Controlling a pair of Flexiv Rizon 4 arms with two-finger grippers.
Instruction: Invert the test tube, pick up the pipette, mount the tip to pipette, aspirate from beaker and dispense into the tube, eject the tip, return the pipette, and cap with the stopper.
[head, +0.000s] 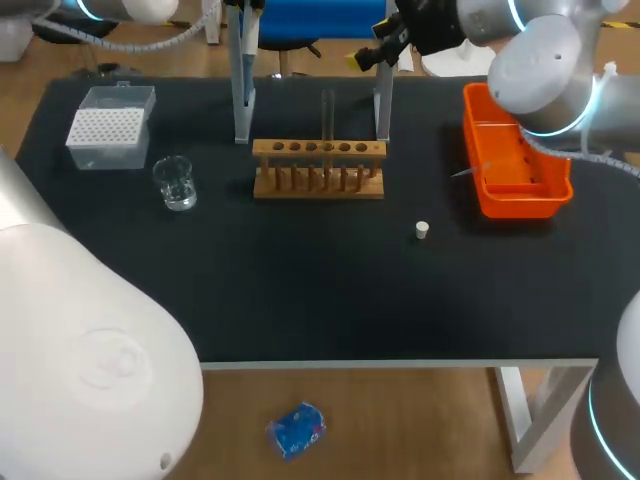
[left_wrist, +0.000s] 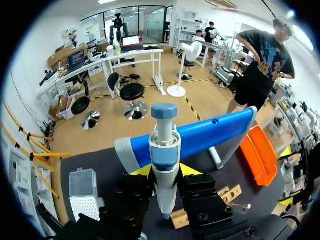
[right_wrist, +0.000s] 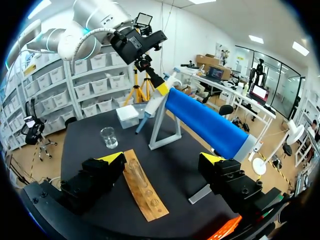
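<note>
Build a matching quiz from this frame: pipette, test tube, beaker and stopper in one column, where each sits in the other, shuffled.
Things:
1. pipette
2. test tube
3. beaker
4. stopper

Places:
A. on the table, between the wooden rack and the orange bin
B. upright in the wooden rack
C. between the left claw's fingers
D. on the table, between the tip box and the wooden rack

Pairs: 1-C, 2-B, 3-D, 4-A
</note>
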